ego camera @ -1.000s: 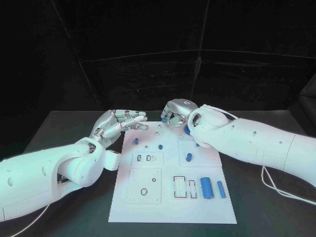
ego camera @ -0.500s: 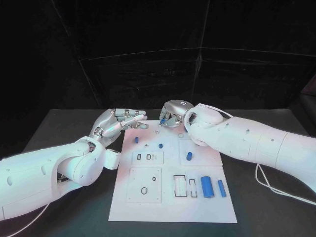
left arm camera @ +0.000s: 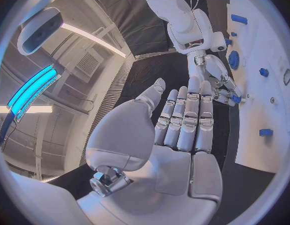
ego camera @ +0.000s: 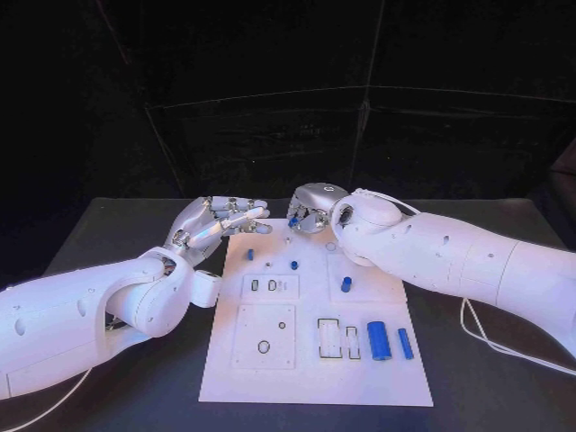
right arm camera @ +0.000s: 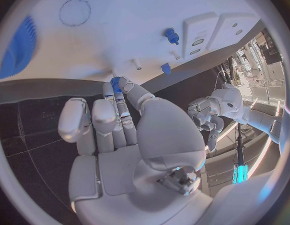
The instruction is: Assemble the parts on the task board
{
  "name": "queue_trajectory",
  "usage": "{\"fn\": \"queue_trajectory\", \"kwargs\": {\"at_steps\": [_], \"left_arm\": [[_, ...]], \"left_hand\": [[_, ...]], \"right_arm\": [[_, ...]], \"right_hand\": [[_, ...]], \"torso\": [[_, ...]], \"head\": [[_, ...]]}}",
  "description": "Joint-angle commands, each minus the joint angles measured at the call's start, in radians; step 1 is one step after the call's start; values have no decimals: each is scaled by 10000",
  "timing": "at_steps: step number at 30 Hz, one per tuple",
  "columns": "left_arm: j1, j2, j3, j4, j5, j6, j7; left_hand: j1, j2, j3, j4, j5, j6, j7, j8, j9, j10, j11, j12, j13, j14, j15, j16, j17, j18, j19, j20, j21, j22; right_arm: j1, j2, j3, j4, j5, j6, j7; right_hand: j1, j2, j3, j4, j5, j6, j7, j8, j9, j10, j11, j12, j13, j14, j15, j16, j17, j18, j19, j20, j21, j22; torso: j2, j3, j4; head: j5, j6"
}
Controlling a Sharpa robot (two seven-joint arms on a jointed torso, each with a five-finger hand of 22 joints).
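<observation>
The right silver hand (ego camera: 311,209) pinches a small blue plastic part (right arm camera: 116,81) at its fingertips, just over the far edge of the white flat task board (ego camera: 308,360), probably near a small upright peg there. The left silver hand (ego camera: 217,222) hovers alongside, fingers spread, holding nothing.

dim room | lit table (ego camera: 132,225) | sharp | fisheye wrist edges
</observation>
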Motion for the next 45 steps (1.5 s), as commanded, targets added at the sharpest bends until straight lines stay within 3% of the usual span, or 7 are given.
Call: {"fn": "queue_trajectory", "kwargs": {"at_steps": [1,12,22,30,33,36,45], "left_arm": [[19,5,9,6,11,122,48],[23,14,9,-14,11,181,29],[27,6,9,-14,11,258,-2],[29,-74,9,-35,11,325,6],[29,-135,8,-34,15,351,19],[30,-172,8,-40,26,361,28],[30,-201,7,-80,38,387,35]], "left_hand": [[-59,25,59,17,21,47,29,-36,-9,34,58,-54,-7,55,42,-69,10,141,11,86,-35,-10],[-58,21,71,4,20,54,27,-39,-8,43,57,-61,-6,63,40,-85,16,142,16,85,-38,-15],[-60,16,71,1,19,52,29,-41,-8,43,58,-64,-6,64,40,-89,17,142,17,85,-39,-16],[-68,22,93,-12,19,81,19,-36,-4,76,51,-69,-2,77,38,-118,28,142,26,84,-44,-25],[-72,26,108,-20,19,110,8,-28,1,105,41,-69,1,83,35,-138,34,143,31,83,-49,-31],[-73,25,110,-23,19,116,6,-26,1,111,39,-69,1,84,34,-143,35,143,32,82,-50,-33],[-76,24,118,-29,19,131,0,-23,3,126,35,-72,2,89,32,-155,38,143,34,81,-52,-37]], "right_arm": [[23,36,9,-32,-86,288,-24],[23,165,7,-201,-195,235,-314],[23,134,6,-132,-208,-220,-237],[26,-1242,9,1242,416,-887,-218],[30,-1998,50,1927,1023,-781,-297],[32,-2626,105,2392,1587,-466,-408],[39,-3623,149,2727,2369,360,-660]], "right_hand": [[-91,-22,70,-7,-28,-76,12,-48,15,-88,-3,-45,-12,-3,-2,35,2,-107,28,37,67,12],[-354,-417,234,122,-141,-651,210,-74,-10,-1107,249,-118,-65,-220,203,-240,-646,-8,-369,202,-144,-468],[-264,-793,-82,273,-251,-1519,163,-70,-1,-2375,336,21,-33,-428,281,-637,-1426,159,-915,309,-568,-1259],[-407,-810,-441,594,139,-1246,265,47,60,-1253,247,884,177,-174,220,-125,-657,16,-396,276,-240,-587],[-1177,-1343,-1194,1073,152,-1430,163,-38,20,-90,69,1576,479,10,106,352,58,-103,26,198,77,16],[-1242,-1524,-1906,1423,18,-1630,11,-6,28,645,-134,2282,951,68,-76,640,446,-165,240,22,255,330],[57,-1146,-4059,2603,270,-2080,-59,326,75,281,-240,7033,5508,351,-135,2175,3075,-376,884,-104,776,1372]], "torso": [[6,2,-10],[11,2,-13],[9,6,-15],[-7,5,-58],[-33,6,-147],[-42,11,-202],[-36,23,-241]], "head": [[7,-12],[27,-29],[35,-37],[52,32],[84,41],[81,58],[28,132]]}}
